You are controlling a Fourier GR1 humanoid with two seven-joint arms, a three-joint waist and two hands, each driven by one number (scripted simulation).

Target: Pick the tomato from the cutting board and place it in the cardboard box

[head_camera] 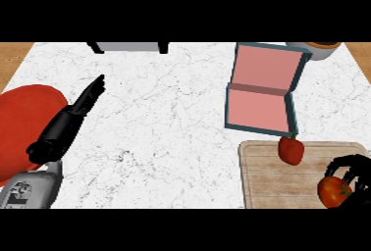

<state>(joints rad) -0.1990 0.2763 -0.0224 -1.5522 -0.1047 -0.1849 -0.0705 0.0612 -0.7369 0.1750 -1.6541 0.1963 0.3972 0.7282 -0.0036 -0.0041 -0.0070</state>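
Note:
A round red-orange tomato (332,191) sits at the lower right, over the near right part of the wooden cutting board (275,181). My right hand (353,167) curls its black fingers round the tomato from the right and behind. The box (259,110) with a pink inside and teal walls lies beyond the board, and its lid (267,67) stands open at the far side. My left hand (78,110) rests at the left with straight fingers pointing away, holding nothing.
A smaller red vegetable with a green stem (291,150) lies on the board's far edge, just in front of the box. A large red plate (27,120) sits at the left edge. A grey and black object (130,47) and a round container (319,49) stand at the back.

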